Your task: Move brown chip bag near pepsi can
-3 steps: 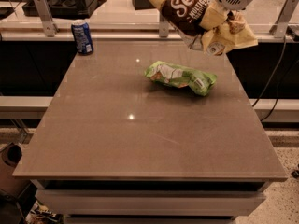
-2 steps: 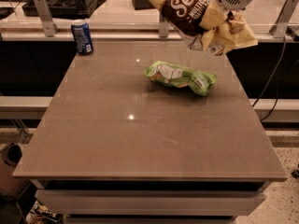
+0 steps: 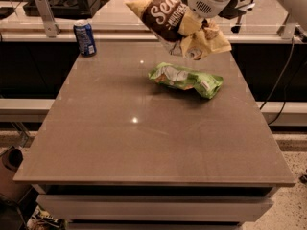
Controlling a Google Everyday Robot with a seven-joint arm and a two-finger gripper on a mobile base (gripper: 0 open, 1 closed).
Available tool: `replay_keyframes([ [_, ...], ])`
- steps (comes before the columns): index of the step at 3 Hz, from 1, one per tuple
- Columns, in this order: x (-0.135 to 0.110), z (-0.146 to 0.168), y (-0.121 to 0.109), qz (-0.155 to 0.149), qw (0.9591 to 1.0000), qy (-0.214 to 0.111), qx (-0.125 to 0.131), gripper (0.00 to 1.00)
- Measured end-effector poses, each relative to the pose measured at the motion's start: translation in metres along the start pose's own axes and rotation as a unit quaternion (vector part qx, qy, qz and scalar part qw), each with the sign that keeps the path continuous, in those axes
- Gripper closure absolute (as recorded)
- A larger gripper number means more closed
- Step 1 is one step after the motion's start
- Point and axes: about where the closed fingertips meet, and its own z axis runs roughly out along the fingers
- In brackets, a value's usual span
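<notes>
The brown chip bag (image 3: 169,18), dark brown with white script and cream-yellow edges, hangs in the air above the table's far right part. My gripper (image 3: 194,28) comes down from the white arm at the top right and is shut on the bag's crumpled right side. The bag hides most of the fingers. The pepsi can (image 3: 85,38), blue with a silver top, stands upright at the table's far left corner, well to the left of the bag.
A smaller green chip bag (image 3: 187,79) lies on the brown table (image 3: 144,147) just below and in front of the held bag. A counter with black equipment (image 3: 62,4) runs behind the table. Cables hang at the right.
The arm has carried the brown chip bag to the left and slightly lower, toward the can's side. The can and the green bag have not moved.
</notes>
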Motion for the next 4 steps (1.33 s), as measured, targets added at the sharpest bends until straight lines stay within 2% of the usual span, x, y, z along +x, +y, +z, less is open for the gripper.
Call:
replay_keyframes([
  [2,-0.053,0.042,0.014,-0.02,0.9986,-0.046,-0.018,1.0],
  [4,-0.095,0.081,0.023,-0.02,0.994,-0.105,-0.027,1.0],
])
